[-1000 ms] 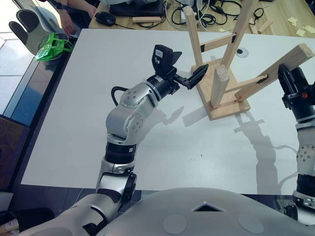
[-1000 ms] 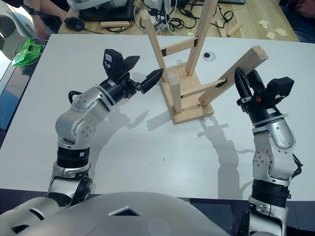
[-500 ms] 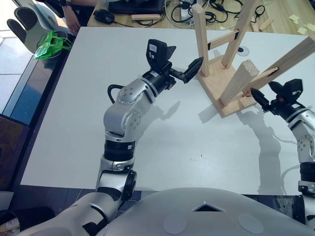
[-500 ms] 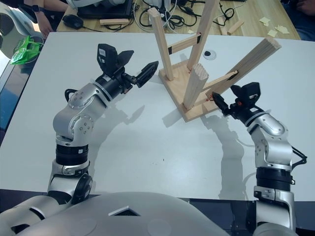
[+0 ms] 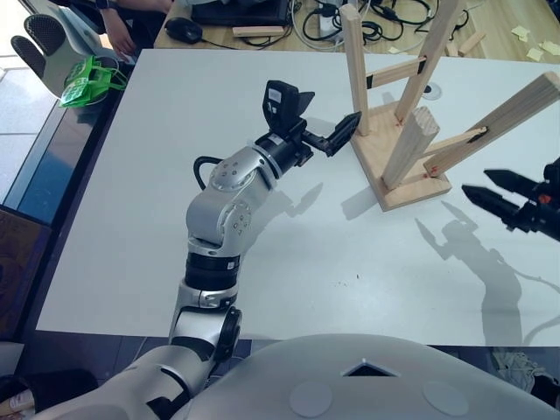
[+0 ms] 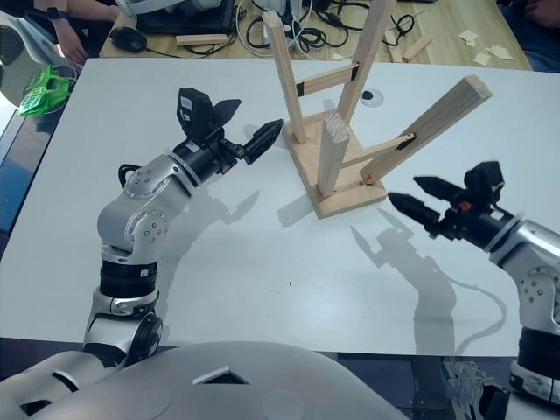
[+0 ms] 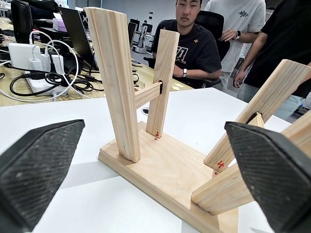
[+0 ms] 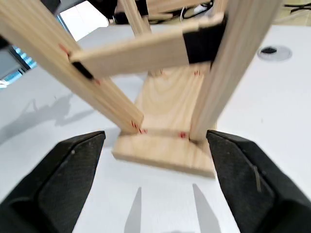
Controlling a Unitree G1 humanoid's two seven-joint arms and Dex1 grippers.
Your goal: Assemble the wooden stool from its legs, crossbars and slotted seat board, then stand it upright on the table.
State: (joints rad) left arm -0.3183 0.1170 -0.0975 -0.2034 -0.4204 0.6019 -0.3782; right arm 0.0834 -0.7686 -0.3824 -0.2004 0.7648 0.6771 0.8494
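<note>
White worktop [image 6: 262,262] carries one pale wooden stool [image 6: 331,162], inverted on its seat board [image 7: 165,170]: four legs [image 6: 284,79], two crossbars [image 6: 324,80]. Left gripper [image 6: 260,115] sits just beside the board, right gripper [image 6: 403,190] near; both pairs of fingers [image 7: 39,170] wide apart, touching nothing

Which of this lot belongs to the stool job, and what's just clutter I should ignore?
Job:
- seat board, lying flat on the table
- legs, pointing up
- crossbars
- left hand, open
- right hand, open

Lying about:
- computer mouse
- loose wood strip
- green item
- cables
- yellow notes
</note>
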